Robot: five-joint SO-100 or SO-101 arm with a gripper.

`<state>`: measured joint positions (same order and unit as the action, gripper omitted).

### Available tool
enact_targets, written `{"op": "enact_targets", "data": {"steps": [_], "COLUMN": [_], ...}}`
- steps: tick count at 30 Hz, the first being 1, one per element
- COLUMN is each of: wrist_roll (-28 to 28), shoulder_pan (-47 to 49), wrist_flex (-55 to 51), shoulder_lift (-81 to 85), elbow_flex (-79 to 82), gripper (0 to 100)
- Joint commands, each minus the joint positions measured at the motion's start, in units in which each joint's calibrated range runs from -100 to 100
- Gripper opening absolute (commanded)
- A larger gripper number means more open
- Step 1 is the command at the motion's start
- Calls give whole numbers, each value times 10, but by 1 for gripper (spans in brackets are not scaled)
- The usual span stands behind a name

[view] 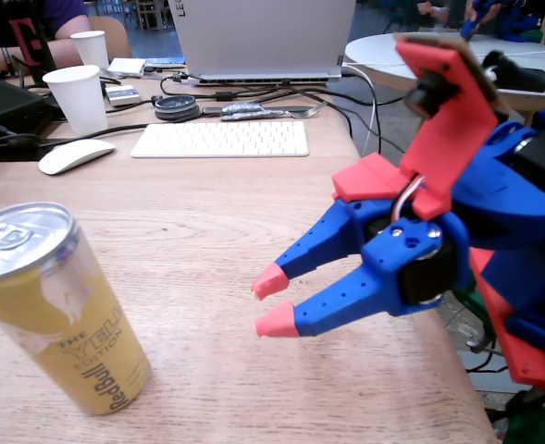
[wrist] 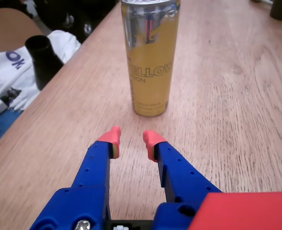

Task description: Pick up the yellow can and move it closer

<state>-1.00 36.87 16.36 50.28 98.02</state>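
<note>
The yellow can [view: 64, 314] [wrist: 150, 57] stands upright on the wooden table [view: 207, 231], at the lower left of the fixed view and top centre of the wrist view. It is slim, with a silver top and pull tab. My blue gripper with red fingertips [view: 274, 301] [wrist: 131, 142] hovers low over the table to the right of the can in the fixed view, pointing at it. Its fingers are slightly apart with nothing between them, and a gap of bare table separates the tips from the can.
Two white paper cups [view: 78, 97], a white mouse [view: 74, 155], a keyboard [view: 220, 139] and a laptop [view: 263, 37] with cables sit at the far end. In the wrist view a black object [wrist: 42, 60] and white cloth [wrist: 16, 67] lie beyond the table's left edge.
</note>
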Motion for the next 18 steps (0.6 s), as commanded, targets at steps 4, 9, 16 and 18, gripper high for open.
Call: {"op": "enact_targets", "data": {"steps": [4, 9, 16, 18], "wrist_roll": [1, 2, 10, 21], "shoulder_pan": [4, -7, -20, -20], "wrist_flex": [28, 136, 337, 395], "shoulder_lift": [5, -69, -243, -295], "elbow_flex": [1, 0, -1, -3], "gripper": [11, 11, 11, 11]}}
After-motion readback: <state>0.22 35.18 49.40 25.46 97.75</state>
